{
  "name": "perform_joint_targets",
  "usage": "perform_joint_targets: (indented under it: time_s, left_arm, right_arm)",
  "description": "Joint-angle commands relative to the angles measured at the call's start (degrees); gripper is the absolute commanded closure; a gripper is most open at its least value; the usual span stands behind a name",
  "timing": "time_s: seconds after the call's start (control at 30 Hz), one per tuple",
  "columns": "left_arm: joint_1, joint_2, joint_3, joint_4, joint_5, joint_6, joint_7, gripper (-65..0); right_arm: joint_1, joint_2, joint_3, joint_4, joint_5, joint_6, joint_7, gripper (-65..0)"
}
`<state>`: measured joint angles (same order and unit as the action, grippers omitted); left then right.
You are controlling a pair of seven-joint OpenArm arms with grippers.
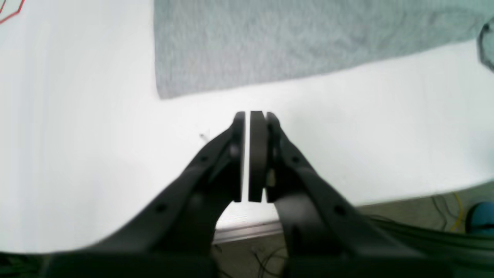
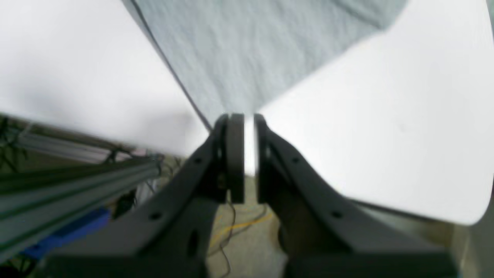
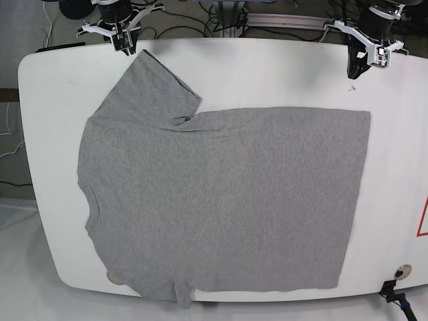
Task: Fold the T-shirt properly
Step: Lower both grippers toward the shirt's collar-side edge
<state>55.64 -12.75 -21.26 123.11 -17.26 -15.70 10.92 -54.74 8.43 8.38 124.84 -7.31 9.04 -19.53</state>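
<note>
A grey T-shirt lies spread flat on the white table, collar to the left and hem to the right in the base view. Its upper sleeve points at my right gripper, which hovers at the table's far left corner. In the right wrist view the sleeve tapers down to the right gripper, whose fingers stand together with only a thin slit and no cloth visible between them. My left gripper hangs near the far right edge, just beyond the hem corner. The left gripper is shut on nothing.
A red outline is marked at the table's right edge, also seen as a red outline in the left wrist view. A small round fitting sits at the near right corner. Cables and an aluminium rail lie beyond the table edge.
</note>
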Motion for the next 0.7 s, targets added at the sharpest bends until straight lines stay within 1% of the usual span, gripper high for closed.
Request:
perform_joint_targets:
  time_s: [0.0,0.07,0.13,0.17,0.23,0.37,0.47,0.67]
  left_arm:
    - [0.04,-0.24,-0.15,0.76,-0.28,-0.02,-1.57,0.0]
    - [-0.72,-0.45,-0.10,0.89,0.15,-0.06,-1.55,0.0]
    - [-1.32,-0.60,-0.17,0.52,-0.21,0.06,-2.17,0.0]
    - [-1.43,-0.48,0.01,0.61,-0.16,0.03,-3.24,-4.9]
    - [-2.19,-0.59,0.03,0.47,-0.01,-0.05,-4.13,-7.1]
    - [-4.30,-0.83,0.12,0.02,-0.25,-0.19,-4.71,-7.2]
    - [-6.35,-1.13,0.06,-0.81,-0.50,0.10,-4.81,-7.1]
    - [-7.98,-1.24,0.14,-1.03,-0.18,-0.12,-7.73,-11.0]
  right_arm:
    - [0.42,0.28,-0.01,1.35,0.71,1.70,0.82,-6.1]
    - [1.53,0.29,-0.07,1.75,1.13,3.95,0.72,-7.7]
    - [2.88,0.21,-0.13,2.74,1.04,5.13,0.40,-8.5]
    - [3.35,0.23,-0.27,3.08,0.79,5.06,-0.06,-8.6]
    - [4.16,0.40,-0.26,3.59,0.04,4.46,-0.31,-7.8]
    - [5.94,-0.15,-0.54,4.47,-0.72,3.28,-0.58,-6.7]
    - [8.02,-1.56,-0.47,4.37,-0.30,3.38,-0.71,-6.4]
    - [10.61,-2.75,-0.74,3.56,-0.11,3.36,-1.02,-5.7]
